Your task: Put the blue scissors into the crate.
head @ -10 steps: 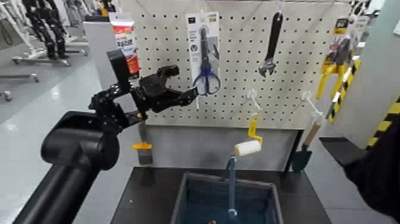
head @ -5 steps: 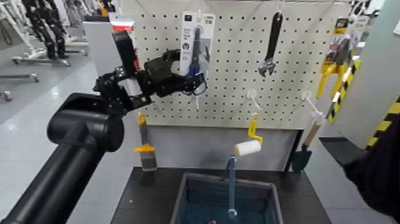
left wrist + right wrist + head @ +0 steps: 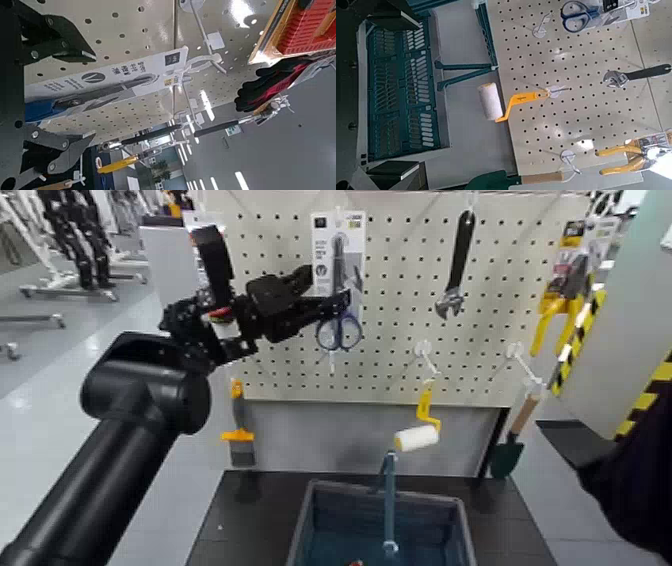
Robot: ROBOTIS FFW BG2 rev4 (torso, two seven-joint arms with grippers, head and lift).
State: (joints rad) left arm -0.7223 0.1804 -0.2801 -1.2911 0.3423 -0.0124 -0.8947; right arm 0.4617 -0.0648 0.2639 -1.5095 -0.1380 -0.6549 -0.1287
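The blue scissors (image 3: 340,328) hang on their tall white card on the pegboard, upper middle in the head view. My left gripper (image 3: 322,302) reaches them from the left, and its fingers (image 3: 57,46) are closing on the card's two edges near the blue handles (image 3: 32,111). The card is slightly tilted on its hook. The crate (image 3: 330,525) stands below on the black table, with its blue handle post (image 3: 388,500) upright. My right gripper (image 3: 403,91) hangs open and empty above the crate (image 3: 399,111), outside the head view. The right wrist view also shows the scissors (image 3: 578,12).
The pegboard also carries a black wrench (image 3: 458,260), yellow-handled pliers (image 3: 558,302), a paint roller (image 3: 415,436), a trowel (image 3: 508,452) and a scraper (image 3: 238,436). A yellow-black striped post (image 3: 640,405) stands at the right. Open floor lies to the left.
My left gripper rose from below the card to its lower edge and is closing on it. The card swung left, then back towards hanging straight.
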